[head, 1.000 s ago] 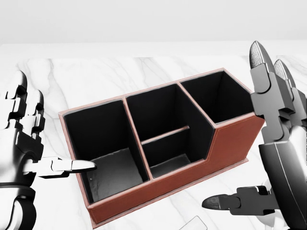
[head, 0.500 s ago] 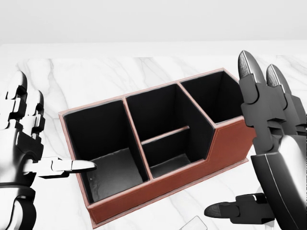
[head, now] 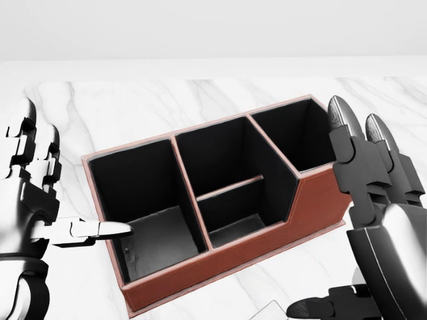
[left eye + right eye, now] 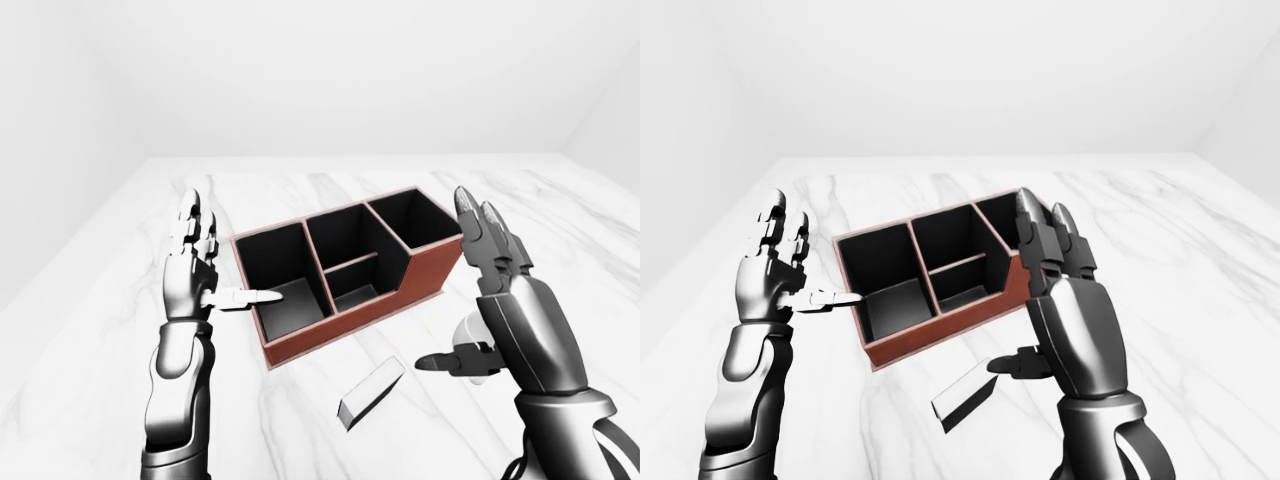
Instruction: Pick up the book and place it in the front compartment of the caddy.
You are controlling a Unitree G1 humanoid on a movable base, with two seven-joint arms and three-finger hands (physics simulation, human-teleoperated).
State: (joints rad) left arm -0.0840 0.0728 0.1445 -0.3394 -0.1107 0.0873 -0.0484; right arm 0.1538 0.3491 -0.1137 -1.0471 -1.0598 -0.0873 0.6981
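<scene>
Both robot hands are hovering with fingers spread and gripping nothing: the left robot hand [image 4: 195, 268] is pointing its thumb at the left end of the caddy [image 4: 345, 272], and the right robot hand [image 4: 490, 290] is standing at its right end. A pale, slim book [image 4: 370, 393] is lying flat on the white marble counter [image 4: 120, 300], just below the brown, black-lined caddy and between the two arms. Bare counter is stretching wide around them toward plain white walls.
</scene>
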